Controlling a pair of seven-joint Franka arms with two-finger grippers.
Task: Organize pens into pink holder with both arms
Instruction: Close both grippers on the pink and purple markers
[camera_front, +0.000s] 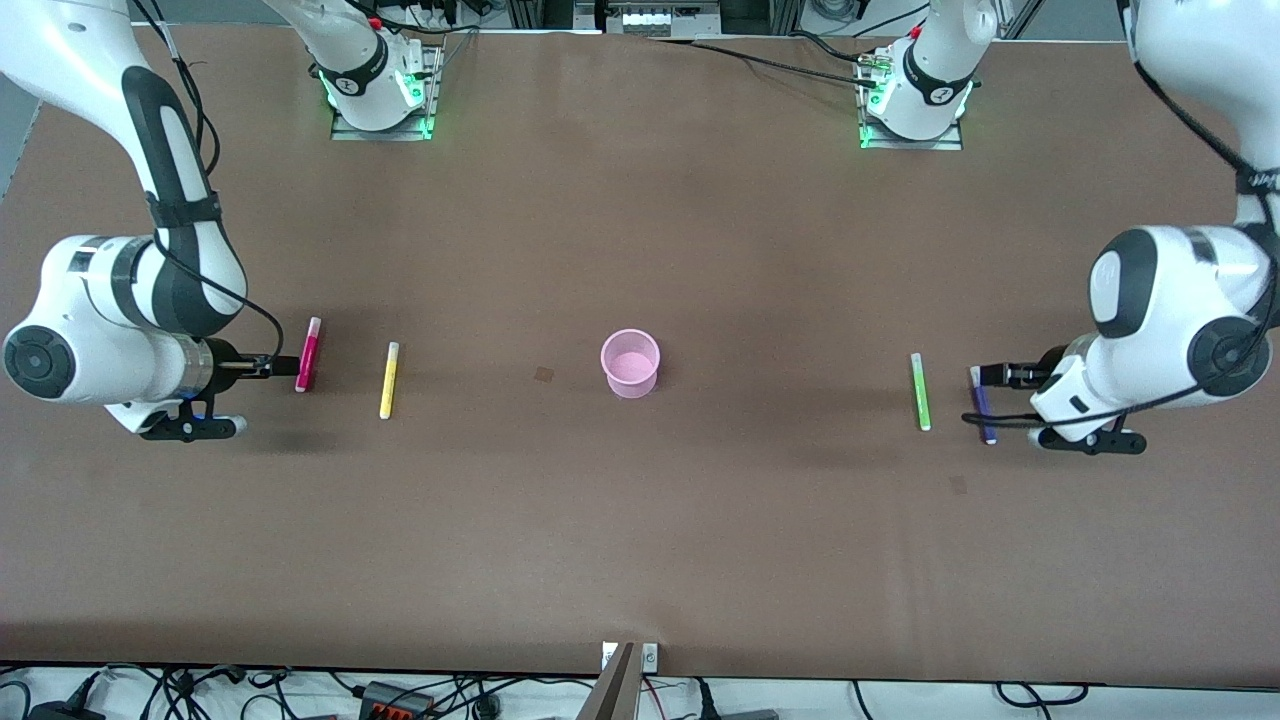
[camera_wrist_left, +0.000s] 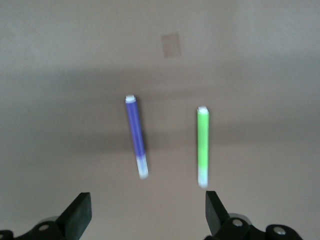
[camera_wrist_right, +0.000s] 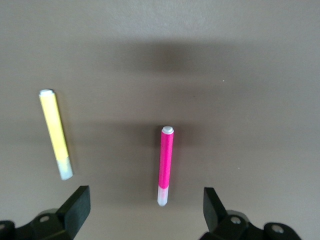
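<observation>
The pink holder (camera_front: 630, 363) stands upright mid-table with no pen in it. The magenta pen (camera_front: 308, 353) and yellow pen (camera_front: 389, 380) lie flat toward the right arm's end. The green pen (camera_front: 920, 391) and purple pen (camera_front: 983, 405) lie flat toward the left arm's end. My right gripper (camera_front: 275, 366) hovers open over the magenta pen (camera_wrist_right: 165, 162), with the yellow pen (camera_wrist_right: 55, 132) beside it. My left gripper (camera_front: 1000, 376) hovers open over the purple pen (camera_wrist_left: 136, 135), with the green pen (camera_wrist_left: 202, 145) beside it. Both grippers (camera_wrist_right: 145, 205) (camera_wrist_left: 147, 210) are empty.
A small dark patch (camera_front: 544, 375) marks the brown table beside the holder, and another (camera_front: 958, 485) lies nearer the front camera than the green pen. The arm bases (camera_front: 380, 90) (camera_front: 915, 100) stand along the table's edge farthest from the camera. Cables (camera_front: 400, 695) lie past the nearest edge.
</observation>
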